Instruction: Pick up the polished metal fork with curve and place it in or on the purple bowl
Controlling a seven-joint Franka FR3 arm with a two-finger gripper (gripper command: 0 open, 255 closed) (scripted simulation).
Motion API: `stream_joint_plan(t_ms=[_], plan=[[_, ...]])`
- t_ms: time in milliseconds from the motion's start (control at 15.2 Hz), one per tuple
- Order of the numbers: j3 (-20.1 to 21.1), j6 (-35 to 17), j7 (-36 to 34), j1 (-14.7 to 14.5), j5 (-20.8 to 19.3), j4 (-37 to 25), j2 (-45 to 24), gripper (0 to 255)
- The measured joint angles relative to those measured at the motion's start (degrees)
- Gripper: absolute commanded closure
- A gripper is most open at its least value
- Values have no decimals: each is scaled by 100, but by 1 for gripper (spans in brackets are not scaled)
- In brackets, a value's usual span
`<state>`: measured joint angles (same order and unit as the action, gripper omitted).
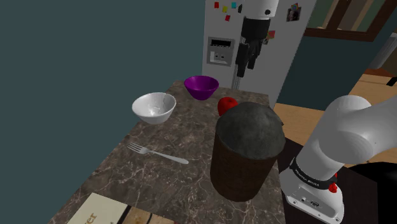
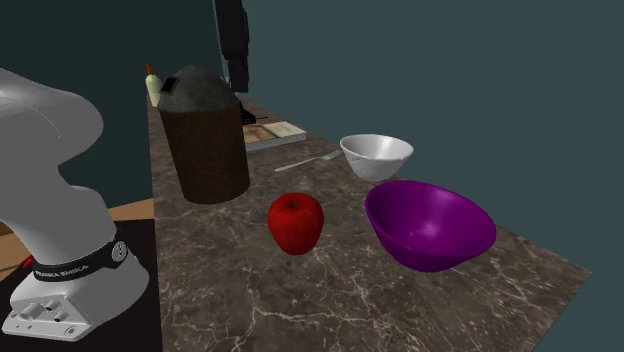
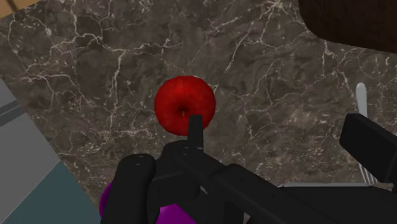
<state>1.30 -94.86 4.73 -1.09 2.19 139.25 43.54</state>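
Hanging high over the far end of the surface (image 1: 184, 191), the end effector (image 1: 247, 62) has its two black fingers spread apart and holds nothing. The shiny fork (image 1: 156, 153) lies flat near the long edge on the shoulder view's left, well apart from the end effector, with its prongs pointing to that edge. The white bowl (image 1: 154, 107) sits farther along the same edge. The purple bowl (image 1: 201, 86) stands near the far end, and the red apple (image 1: 227, 105) is beside it. A tall dark pot with a grey lid (image 1: 247, 159) stands near the other long edge
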Motion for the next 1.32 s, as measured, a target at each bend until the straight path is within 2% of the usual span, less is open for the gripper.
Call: stream_joint_plan(t_ms=[198,594,924,1320], plan=[[115,-180,-103,-56,76,35,-132,0],[600,-1032,-523,-280,354,176,-765,0],[1101,-1758,-990,-466,533,63,-1521,0],[1656,-2631,-1569,-593,478,-309,-2679,0]])
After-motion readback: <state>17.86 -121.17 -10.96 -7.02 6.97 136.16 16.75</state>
